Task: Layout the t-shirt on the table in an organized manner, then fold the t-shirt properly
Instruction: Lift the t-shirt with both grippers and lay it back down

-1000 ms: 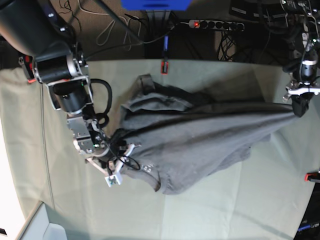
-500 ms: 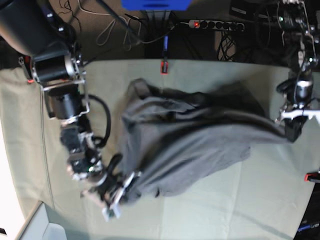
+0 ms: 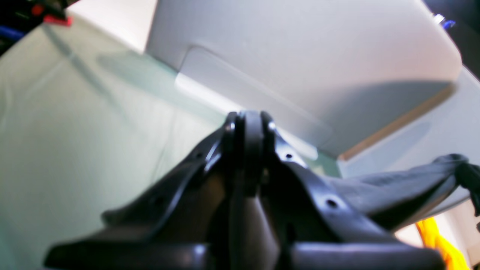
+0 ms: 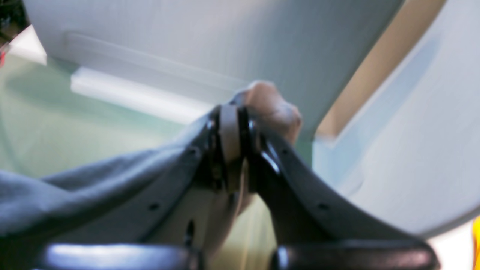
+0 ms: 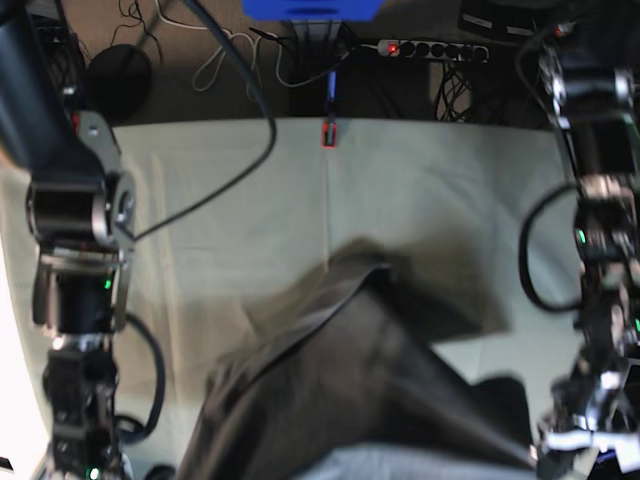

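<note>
The grey t-shirt (image 5: 350,380) hangs stretched and blurred over the near half of the table (image 5: 250,200), its far edge trailing on the green cloth. My left gripper (image 3: 247,150) is shut, and shirt fabric (image 3: 393,187) runs taut from it to the right. In the base view it sits low at the right edge (image 5: 575,440). My right gripper (image 4: 229,138) is shut on a bunch of the shirt, with grey cloth (image 4: 75,195) trailing off to the left. Its arm (image 5: 75,300) stands at the base view's left, with the fingers below the frame.
A red clamp (image 5: 328,133) marks the table's far edge. Behind it lie a power strip (image 5: 430,48) and loose cables. A pale wall panel (image 3: 300,56) fills the background of both wrist views. Something yellow (image 3: 438,236) shows at the lower right.
Both arms have swung from mid-table toward the near edge, dragging and lifting the t-shirt with them. The right gripper's fingers have closed on the fabric.
</note>
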